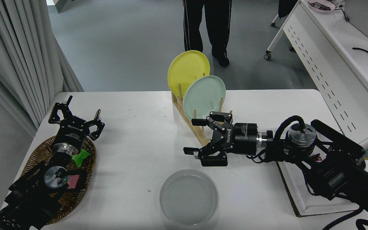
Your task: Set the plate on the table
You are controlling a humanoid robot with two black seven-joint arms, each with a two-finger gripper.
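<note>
White table (pixel 133 134) is seen with the plate (pixel 188 198) lying flat at 6 o'clock.
Above it the right gripper (pixel 193 137) is spread wide, empty; the wooden rack (pixel 203 127) is partly hidden behind it.

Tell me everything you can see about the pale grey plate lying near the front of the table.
The plate is round, glossy and pale grey-white, with a shallow raised rim and faint rings inside; it looks ceramic. It is empty and lies flat, right way up, on the white table near its front edge. Nothing else touches it. The right gripper hangs open above the table beyond it, clear of the rim.
</note>
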